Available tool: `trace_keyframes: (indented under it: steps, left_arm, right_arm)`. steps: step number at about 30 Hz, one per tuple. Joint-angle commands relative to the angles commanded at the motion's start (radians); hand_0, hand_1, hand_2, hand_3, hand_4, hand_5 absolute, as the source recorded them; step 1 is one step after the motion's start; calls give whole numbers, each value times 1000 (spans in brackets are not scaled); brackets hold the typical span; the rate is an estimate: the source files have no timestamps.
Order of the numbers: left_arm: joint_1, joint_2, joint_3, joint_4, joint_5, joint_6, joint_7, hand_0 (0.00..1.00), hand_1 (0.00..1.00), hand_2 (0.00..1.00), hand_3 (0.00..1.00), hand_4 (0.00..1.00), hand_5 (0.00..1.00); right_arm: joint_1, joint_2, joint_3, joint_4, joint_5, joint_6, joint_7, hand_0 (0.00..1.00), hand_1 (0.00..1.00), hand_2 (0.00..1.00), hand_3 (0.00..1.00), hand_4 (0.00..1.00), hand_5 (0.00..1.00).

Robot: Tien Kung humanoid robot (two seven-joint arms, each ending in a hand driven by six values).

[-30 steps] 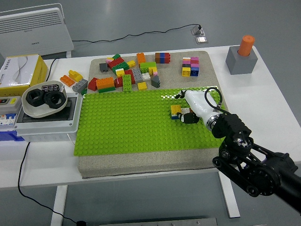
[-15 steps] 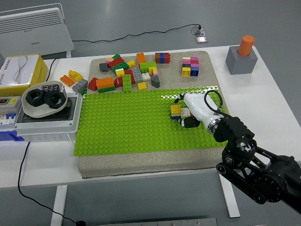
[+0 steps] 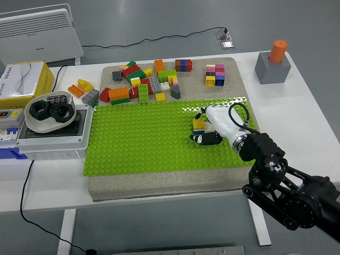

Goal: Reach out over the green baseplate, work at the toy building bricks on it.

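Your right hand point(image 3: 212, 130), fingers curled around the small yellow-topped brick point(image 3: 199, 125) on the green studded baseplate point(image 3: 143, 143): press straight down, stay stud-aligned.

Loose bricks point(image 3: 143, 85) lie behind the baseplate point(image 3: 143, 143), seemingly off it.

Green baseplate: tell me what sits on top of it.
On the green baseplate only a small yellow brick stack and a white brick show, with the right hand against them. The stack's lower part and the studs beneath the hand are hidden.

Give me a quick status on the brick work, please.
Right hand at the yellow brick on the green baseplate, grip unclear. Left hand out of view. Nothing blocking.
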Motion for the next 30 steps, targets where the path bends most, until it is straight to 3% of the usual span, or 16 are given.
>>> trace_keyframes:
  steps: [30]
  left_arm:
    - [-2,-1,-5,0,4,3,-2,691,506,404,556,359,288]
  right_arm:
    - [-3,6,-9,-51,7,-4,2,788,738,804,627,836,481]
